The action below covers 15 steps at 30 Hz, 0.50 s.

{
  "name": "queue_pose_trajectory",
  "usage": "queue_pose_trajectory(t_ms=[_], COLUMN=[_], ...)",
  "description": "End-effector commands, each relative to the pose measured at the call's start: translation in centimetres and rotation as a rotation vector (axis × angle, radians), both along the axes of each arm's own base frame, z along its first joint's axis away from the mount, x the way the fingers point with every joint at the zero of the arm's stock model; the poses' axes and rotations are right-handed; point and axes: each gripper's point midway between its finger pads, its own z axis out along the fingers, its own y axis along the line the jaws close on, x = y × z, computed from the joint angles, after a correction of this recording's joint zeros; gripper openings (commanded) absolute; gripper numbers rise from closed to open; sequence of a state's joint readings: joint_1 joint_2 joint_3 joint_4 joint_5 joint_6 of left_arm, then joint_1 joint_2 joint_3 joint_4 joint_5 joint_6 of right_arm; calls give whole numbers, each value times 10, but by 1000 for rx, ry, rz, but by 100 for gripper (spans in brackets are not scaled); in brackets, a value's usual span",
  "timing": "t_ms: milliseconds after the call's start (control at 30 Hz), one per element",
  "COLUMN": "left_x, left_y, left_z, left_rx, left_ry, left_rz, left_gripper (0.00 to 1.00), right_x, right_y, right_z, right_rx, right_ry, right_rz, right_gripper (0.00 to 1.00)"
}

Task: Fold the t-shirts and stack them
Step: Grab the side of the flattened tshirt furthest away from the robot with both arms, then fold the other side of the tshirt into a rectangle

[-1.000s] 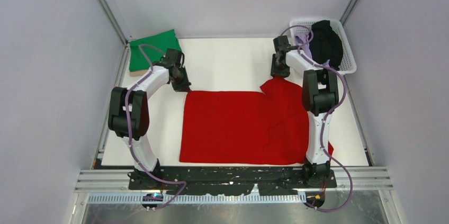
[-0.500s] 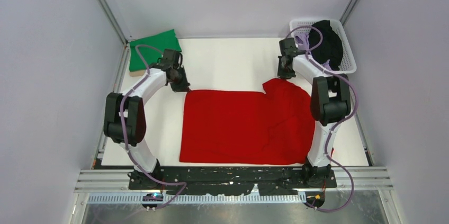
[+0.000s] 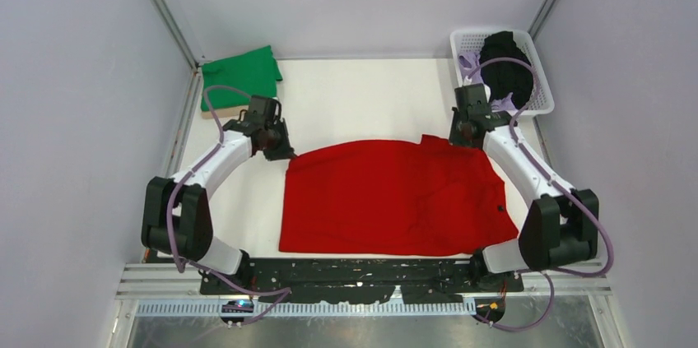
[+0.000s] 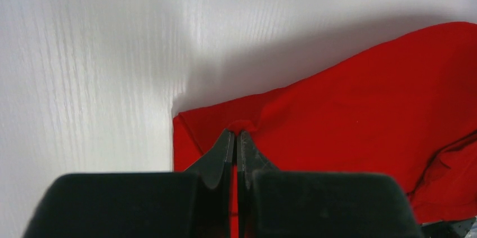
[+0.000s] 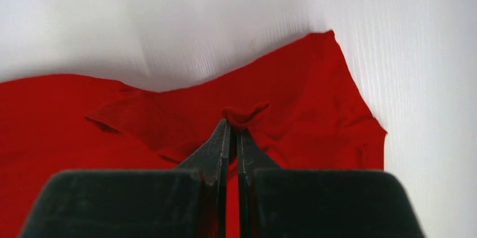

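Note:
The bright red t-shirt (image 3: pixel 387 196) lies spread across the middle of the white table. My left gripper (image 3: pixel 282 151) is shut on its far left corner, a small pinch of red cloth (image 4: pixel 243 126) showing between the fingertips (image 4: pixel 227 140). At the far right, my right gripper (image 3: pixel 463 136) is shut on the shirt's upper right edge, with a fold of cloth (image 5: pixel 243 115) bunched at its tips. The far edge between the two grips is lifted slightly. A folded green t-shirt (image 3: pixel 240 76) rests at the far left corner.
A white basket (image 3: pixel 539 76) at the far right corner holds a black garment (image 3: pixel 504 67) and a lavender one (image 3: pixel 469 62). Grey walls close in both sides. The arms' black base rail (image 3: pixel 362 274) runs along the near edge.
The right gripper closed on the shirt's upper right edge and pulled it right and toward the near side, lifting the right part. The left gripper shifted slightly nearer with its corner.

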<state>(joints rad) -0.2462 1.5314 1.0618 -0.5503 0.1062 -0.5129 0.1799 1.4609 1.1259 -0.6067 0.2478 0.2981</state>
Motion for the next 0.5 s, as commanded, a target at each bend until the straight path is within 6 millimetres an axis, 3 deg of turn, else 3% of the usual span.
queue_pose_trajectory(t_ms=[0,233,467], left_x=[-8,-44,-81], left_y=[0,12,19], left_z=[26,19,-1], left_rx=[-15,1,-5], left_ry=[-105,-107,-74], left_rz=[-13,14,30], left_gripper=[0,0,0], right_x=[-47,-117,-176], right_y=[-8,-11,-13], right_z=[6,4,-3], right_rx=[-27,-40,-15], right_ry=[23,93,175], right_rz=[-31,-33,-55], right_gripper=[5,5,5])
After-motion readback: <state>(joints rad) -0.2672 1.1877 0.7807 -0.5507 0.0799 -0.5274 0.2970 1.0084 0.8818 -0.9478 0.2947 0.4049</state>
